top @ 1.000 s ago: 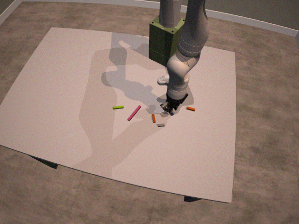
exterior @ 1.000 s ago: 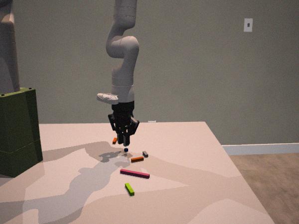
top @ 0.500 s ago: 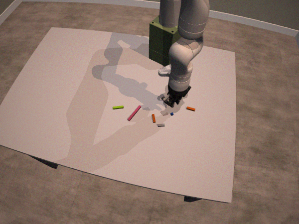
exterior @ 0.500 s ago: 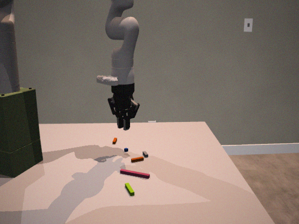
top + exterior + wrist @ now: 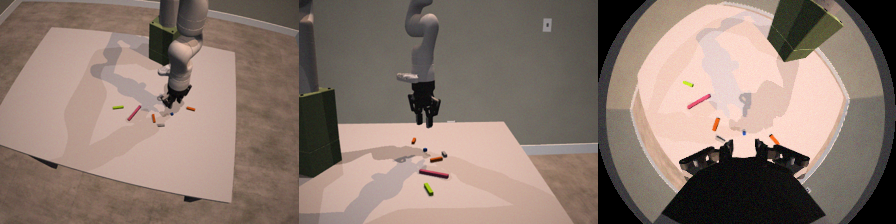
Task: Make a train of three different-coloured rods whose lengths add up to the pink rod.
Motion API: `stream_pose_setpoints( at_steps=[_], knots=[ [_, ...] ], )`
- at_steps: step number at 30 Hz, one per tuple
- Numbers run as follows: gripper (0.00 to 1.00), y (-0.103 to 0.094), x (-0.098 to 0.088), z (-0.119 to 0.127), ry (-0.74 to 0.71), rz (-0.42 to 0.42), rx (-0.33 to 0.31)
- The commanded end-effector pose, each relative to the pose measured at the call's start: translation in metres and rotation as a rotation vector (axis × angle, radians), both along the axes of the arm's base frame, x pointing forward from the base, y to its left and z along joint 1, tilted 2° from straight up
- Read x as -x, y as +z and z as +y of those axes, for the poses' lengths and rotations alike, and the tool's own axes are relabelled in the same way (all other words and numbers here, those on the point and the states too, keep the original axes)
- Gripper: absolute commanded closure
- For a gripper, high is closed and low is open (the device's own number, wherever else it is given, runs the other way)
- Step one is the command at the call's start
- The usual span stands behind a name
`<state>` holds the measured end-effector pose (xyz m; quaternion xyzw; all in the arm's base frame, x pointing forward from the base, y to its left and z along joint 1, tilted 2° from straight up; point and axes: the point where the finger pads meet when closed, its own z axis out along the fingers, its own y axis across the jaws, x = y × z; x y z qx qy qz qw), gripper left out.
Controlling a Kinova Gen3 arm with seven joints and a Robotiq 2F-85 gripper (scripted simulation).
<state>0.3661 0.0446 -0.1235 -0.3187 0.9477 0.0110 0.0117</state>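
Pincer open above scattered rods

My pincer (image 5: 174,103) (image 5: 424,123) (image 5: 744,143) hangs over the table (image 5: 174,154) (image 5: 483,139) (image 5: 748,65), fingers parted, nothing between them. Below me lies the blue rod (image 5: 172,114) (image 5: 425,150) (image 5: 744,133) — alone, between two orange rods. The grey rod (image 5: 161,125) (image 5: 444,154) (image 5: 720,139) lies near one orange rod (image 5: 153,118) (image 5: 436,159) (image 5: 716,124); the pink rod (image 5: 134,113) (image 5: 433,173) (image 5: 699,101) lies between that and the lime rod (image 5: 118,107) (image 5: 428,189) (image 5: 688,84) — no train yet.
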Motion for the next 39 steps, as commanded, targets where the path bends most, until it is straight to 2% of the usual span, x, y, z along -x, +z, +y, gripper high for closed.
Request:
stream_pose_setpoints(
  at_steps=[1, 13, 18, 26, 28, 39],
  knots=[
    [0.00, 0.001, -0.001, 0.000, 0.000, -0.002, 0.000],
    [0.00, 0.000, -0.001, 0.000, 0.004, -0.001, 0.000],
    [0.00, -0.002, -0.002, -0.001, 0.068, 0.005, -0.004],
    [0.00, -0.010, -0.010, -0.008, 0.369, 0.018, -0.016],
    [0.00, -0.010, -0.010, -0.008, 0.369, 0.018, -0.016],
    [0.00, -0.020, -0.042, -0.033, 0.891, -0.012, -0.005]
  ],
)
